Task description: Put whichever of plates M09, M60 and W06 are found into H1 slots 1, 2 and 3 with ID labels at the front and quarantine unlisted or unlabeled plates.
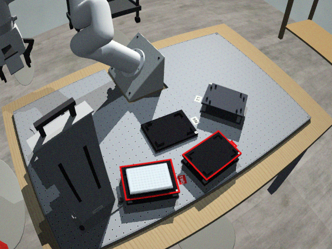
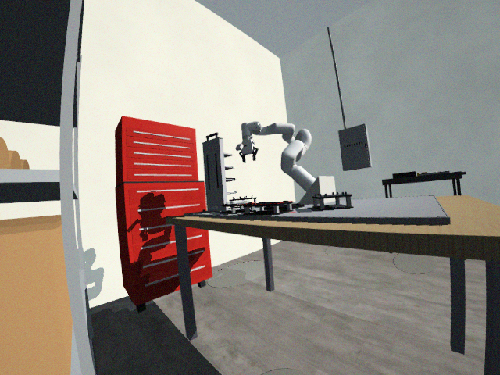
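From the top, the tall dark plate hotel (image 1: 72,161) stands on the gray deck, and only its roof, handle and back wall show, so its shelves and any plates in them are hidden. Right of the hotel, a white well plate (image 1: 149,178) lies flat in a red-edged quarantine nest (image 1: 122,174); its red label is too blurry to read. Farther right of the hotel sit a second red-edged nest (image 1: 211,177), a flat black nest (image 1: 168,129) and the raised gray landing nest (image 1: 223,99). The gripper (image 1: 13,58) is cut off at the left edge. From the side, the gripper (image 2: 248,154) hangs in the air just right of the hotel (image 2: 212,173), near its upper shelves, fingers spread wide, holding nothing. The shelves look like thin lines, too small to tell plates.
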You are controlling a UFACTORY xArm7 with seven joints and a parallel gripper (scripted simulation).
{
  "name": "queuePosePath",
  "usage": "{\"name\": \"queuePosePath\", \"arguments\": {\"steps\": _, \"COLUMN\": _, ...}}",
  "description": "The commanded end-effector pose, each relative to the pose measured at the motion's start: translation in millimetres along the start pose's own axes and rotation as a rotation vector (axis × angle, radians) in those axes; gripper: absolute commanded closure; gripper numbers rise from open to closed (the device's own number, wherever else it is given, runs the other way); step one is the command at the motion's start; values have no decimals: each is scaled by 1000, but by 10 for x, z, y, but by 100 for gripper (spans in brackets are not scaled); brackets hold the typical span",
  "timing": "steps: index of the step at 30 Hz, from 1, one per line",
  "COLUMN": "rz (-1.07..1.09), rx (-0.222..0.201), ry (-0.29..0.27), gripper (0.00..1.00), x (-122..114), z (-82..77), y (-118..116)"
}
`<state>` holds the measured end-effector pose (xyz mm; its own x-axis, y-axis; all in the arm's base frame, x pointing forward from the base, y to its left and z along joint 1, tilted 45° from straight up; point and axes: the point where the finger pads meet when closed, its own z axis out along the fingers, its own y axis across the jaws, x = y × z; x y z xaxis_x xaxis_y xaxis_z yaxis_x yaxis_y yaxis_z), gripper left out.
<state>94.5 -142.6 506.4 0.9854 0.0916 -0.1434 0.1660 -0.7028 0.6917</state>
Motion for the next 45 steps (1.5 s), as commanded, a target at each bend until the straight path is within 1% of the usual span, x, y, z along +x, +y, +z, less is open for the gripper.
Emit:
{"name": "queuePosePath", "arguments": {"steps": 1, "rz": 1, "rx": -2, "ry": 0, "gripper": 0, "x": 1, "z": -172, "y": 4}}
{"name": "queuePosePath", "arguments": {"steps": 2, "rz": 1, "rx": -2, "ry": 0, "gripper": 0, "x": 1, "z": -205, "y": 4}}
{"name": "queuePosePath", "arguments": {"steps": 4, "rz": 1, "rx": -2, "ry": 0, "gripper": 0, "x": 1, "z": -205, "y": 4}}
{"name": "queuePosePath", "arguments": {"steps": 19, "rz": 1, "rx": -2, "ry": 0, "gripper": 0, "x": 1, "z": -704, "y": 3}}
{"name": "queuePosePath", "arguments": {"steps": 21, "rz": 1, "rx": -2, "ry": 0, "gripper": 0, "x": 1, "z": -704, "y": 3}}
{"name": "queuePosePath", "arguments": {"steps": 36, "rz": 0, "rx": -2, "ry": 1, "gripper": 0, "x": 1, "z": -1204, "y": 3}}
{"name": "queuePosePath", "arguments": {"steps": 38, "rz": 0, "rx": -2, "ry": 1, "gripper": 0, "x": 1, "z": -1204, "y": 3}}
{"name": "queuePosePath", "arguments": {"steps": 45, "rz": 0, "rx": -2, "ry": 1, "gripper": 0, "x": 1, "z": -1437, "y": 3}}
